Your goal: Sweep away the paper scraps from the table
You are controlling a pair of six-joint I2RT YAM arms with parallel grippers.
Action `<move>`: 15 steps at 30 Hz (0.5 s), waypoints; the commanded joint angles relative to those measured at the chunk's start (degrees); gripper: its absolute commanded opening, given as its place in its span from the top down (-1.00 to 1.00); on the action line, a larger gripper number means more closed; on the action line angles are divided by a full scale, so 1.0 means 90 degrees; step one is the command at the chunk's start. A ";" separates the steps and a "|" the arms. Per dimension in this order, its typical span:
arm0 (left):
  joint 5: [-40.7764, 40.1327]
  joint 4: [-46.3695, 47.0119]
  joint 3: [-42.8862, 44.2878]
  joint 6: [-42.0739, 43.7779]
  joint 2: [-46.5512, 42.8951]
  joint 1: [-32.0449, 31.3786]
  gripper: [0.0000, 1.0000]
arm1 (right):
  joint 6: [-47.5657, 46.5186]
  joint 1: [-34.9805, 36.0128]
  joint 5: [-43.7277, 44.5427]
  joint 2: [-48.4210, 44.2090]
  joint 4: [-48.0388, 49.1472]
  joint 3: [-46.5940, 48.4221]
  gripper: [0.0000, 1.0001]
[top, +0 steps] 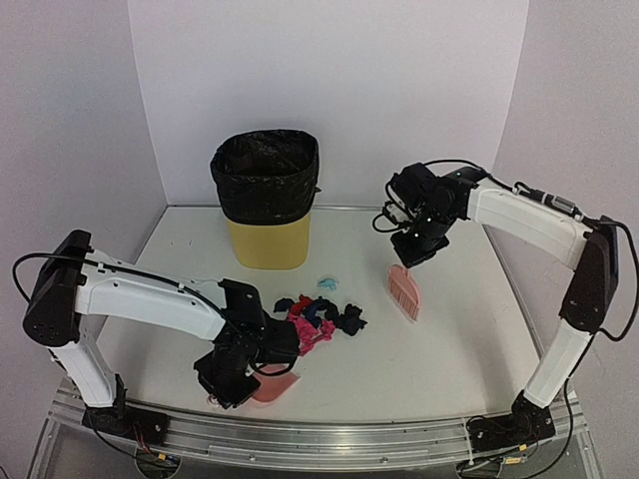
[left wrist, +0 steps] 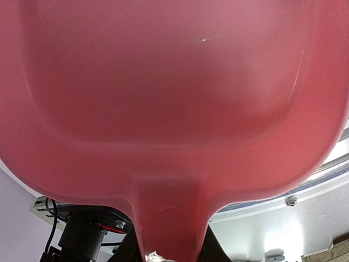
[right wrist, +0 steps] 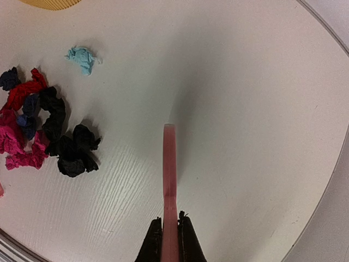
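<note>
- The left gripper [top: 248, 383] sits in front of the bin [top: 265, 215] and a little to its left, close to the table's front edge. Its jaws are closed narrowly on the handle of the dustpan [top: 276, 387].
- The dustpan [left wrist: 163, 109] is smooth, glossy pink plastic. It is a shallow tray with rounded corners, narrowing to a flat handle that runs down towards the left wrist camera. From the top camera I cannot tell whether its lip touches the table [top: 449, 349].
- The table [right wrist: 245, 109] is flat and white with a faint wood-grain texture. A ribbed metal rail [top: 319, 434] runs along its front edge.
- The paper scraps [top: 319, 314] lie on the table in front of the bin, slightly to its right, just beyond the dustpan. They are small crumpled wads packed into one loose heap, in pink, red, navy and black [right wrist: 43, 131].
- One light-blue wad [top: 326, 282] lies apart from the heap, nearer the bin and beside its right front corner. Its creased surface [right wrist: 82, 59] shows clearly from the right wrist.
- The bin is a squarish yellow tub. A wrinkled black plastic liner [top: 265, 160] is folded over its rim.
- The brush [top: 404, 289] hangs to the right of the bin, well apart from the heap. It is a flat pink paddle with a toothed, comb-like edge, and the right wrist camera sees it edge-on as a thin strip [right wrist: 169, 180].
- The right gripper [top: 411, 254] has its black jaws fully closed, pinching the brush between them [right wrist: 170, 232].
</note>
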 commanded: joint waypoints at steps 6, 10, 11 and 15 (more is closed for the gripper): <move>0.0840 0.0981 -0.0088 0.1172 0.0061 0.0956 1.00 | 0.0002 0.0301 -0.0800 0.0856 0.0026 0.0809 1.00; 0.0802 0.1035 0.0046 0.1445 0.0257 0.1086 1.00 | 0.0115 0.0465 -0.0832 0.1218 0.0022 0.1155 1.00; 0.0816 0.1043 0.0072 0.1482 0.0310 0.1083 1.00 | 0.0164 0.0498 -0.0848 0.1285 0.0025 0.1229 1.00; 0.0835 0.1094 0.0138 0.1547 0.0436 0.1081 1.00 | 0.0426 0.0631 -0.1060 0.1418 0.0023 0.1410 1.00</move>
